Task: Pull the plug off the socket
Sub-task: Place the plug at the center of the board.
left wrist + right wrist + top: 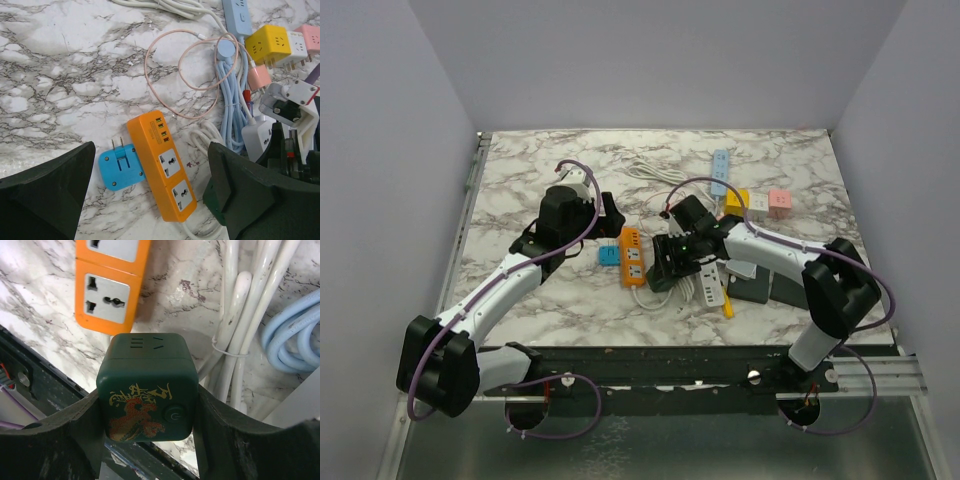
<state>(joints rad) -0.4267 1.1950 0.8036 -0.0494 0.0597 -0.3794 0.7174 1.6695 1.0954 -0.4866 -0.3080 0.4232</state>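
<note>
Two jaws spread wide on left gripper [152, 150], hung over orange power strip [160, 165]. Blue plug adapter [121, 166] seen touching strip's left flank, nearer left arm. Green cube socket [146, 387] clamped by right gripper [147, 410], just right of strip.

The top external camera sits high above and behind both arm bases, looking forward and down over the whole grey-veined white marble table [520, 190] from far off. The left wrist camera looks down past the left gripper [151, 148] from moderately near. The orange plastic power strip [162, 167] and the flat blue plastic plug adapter [121, 166] lie just ahead, between its dark fingers [45, 195]. The right wrist camera looks along the right gripper [147, 405] from very close, with the dark green plastic cube with a gold dragon print [147, 387] filling the space between its fingers. All three views share the orange plastic power strip, which lies just beyond the right gripper's tips. Both wrist views share the bundled white round cables [240, 315] beside that tool.
</note>
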